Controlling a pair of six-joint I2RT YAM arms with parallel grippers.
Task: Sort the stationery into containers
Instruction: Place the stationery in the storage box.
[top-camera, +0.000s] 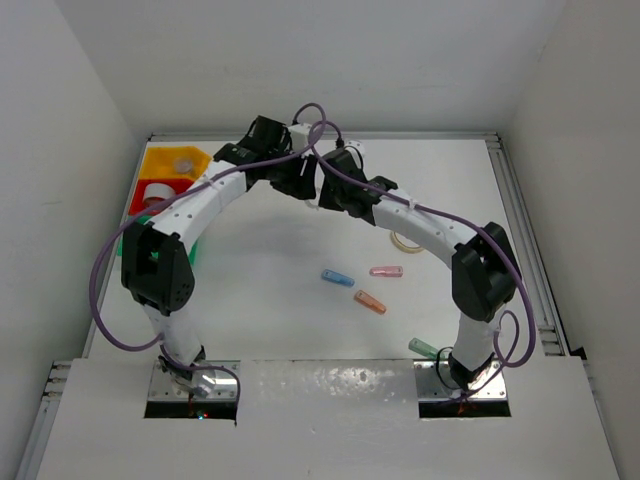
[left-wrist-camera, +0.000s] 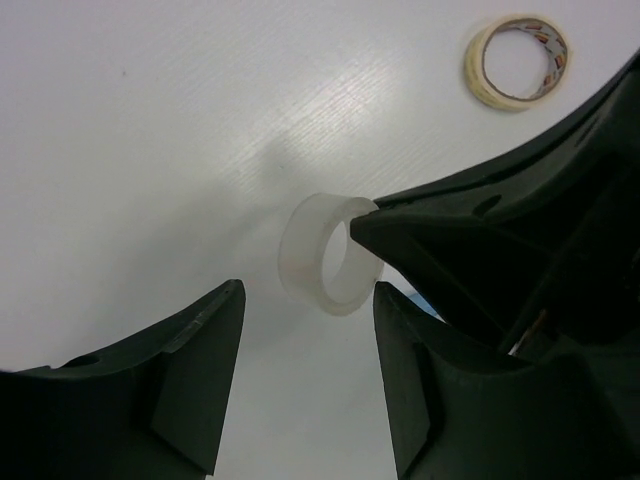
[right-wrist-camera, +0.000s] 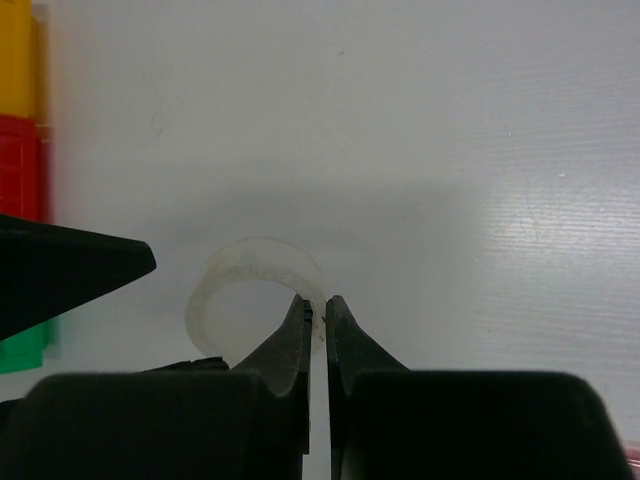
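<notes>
A clear tape ring (right-wrist-camera: 250, 270) is pinched by its wall in my right gripper (right-wrist-camera: 318, 305), which is shut on it well above the table. In the left wrist view the same ring (left-wrist-camera: 318, 255) sits just ahead of my open left gripper (left-wrist-camera: 305, 300), close to its right fingertip. In the top view both grippers meet at the table's far middle, the left (top-camera: 297, 182) beside the right (top-camera: 325, 192). The yellow bin (top-camera: 160, 158), the red bin (top-camera: 141, 190) and the mostly hidden green bin (top-camera: 127, 238) stand at the far left.
A beige tape ring (top-camera: 405, 240) (left-wrist-camera: 517, 60) lies right of the grippers. Blue (top-camera: 337, 277), pink (top-camera: 386, 271) and orange (top-camera: 369, 302) capsules lie mid-table, a green one (top-camera: 424, 347) by the right base. The yellow bin holds a clear pot (top-camera: 183, 163), the red bin a ring (top-camera: 157, 193).
</notes>
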